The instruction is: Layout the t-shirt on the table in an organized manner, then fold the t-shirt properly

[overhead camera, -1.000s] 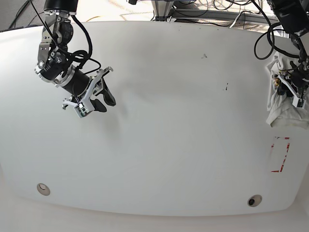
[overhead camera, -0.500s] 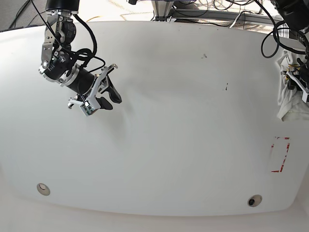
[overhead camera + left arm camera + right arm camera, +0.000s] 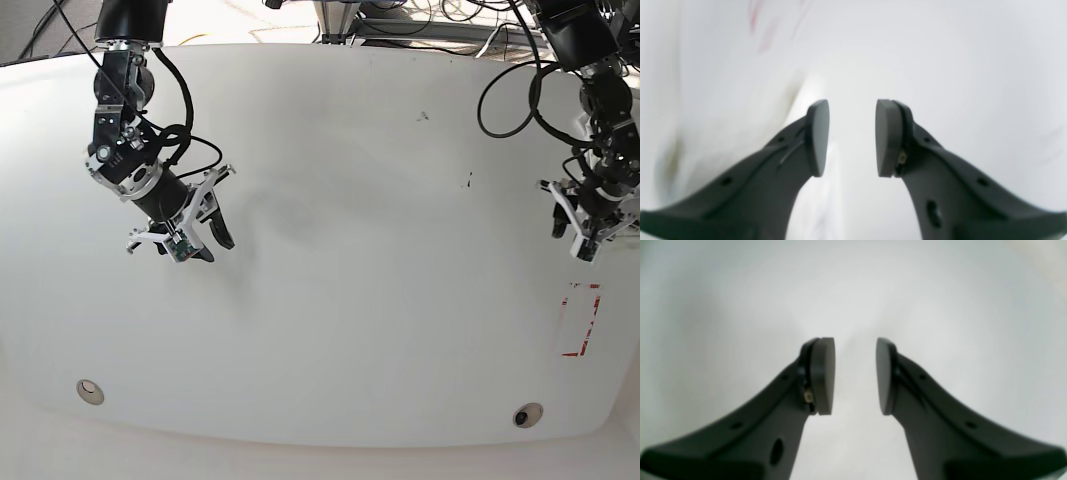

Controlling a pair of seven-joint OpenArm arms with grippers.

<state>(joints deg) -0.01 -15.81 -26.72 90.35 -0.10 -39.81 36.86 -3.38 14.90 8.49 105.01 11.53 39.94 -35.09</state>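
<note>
Left wrist view first: closest to us, the left gripper [image 3: 851, 136] has its jaws parted with nothing between the pads. Just beyond on its left lies a blurred, pale, creased mass [image 3: 716, 133] that may be the t-shirt, but we cannot be sure. The right gripper [image 3: 855, 375] is likewise parted and empty above bare white surface. In the base view, going from the near edge with its two holes [image 3: 90, 390] past the red-outlined mark [image 3: 582, 320] to the far rim, we find cloth on the table [image 3: 380, 300] only at the right edge, partly hidden by a gripper. We judge the shirt light, limp and apt to bunch. It is best pinched at the shoulder seams or hem corners, one per gripper, so it hangs flat.
</note>
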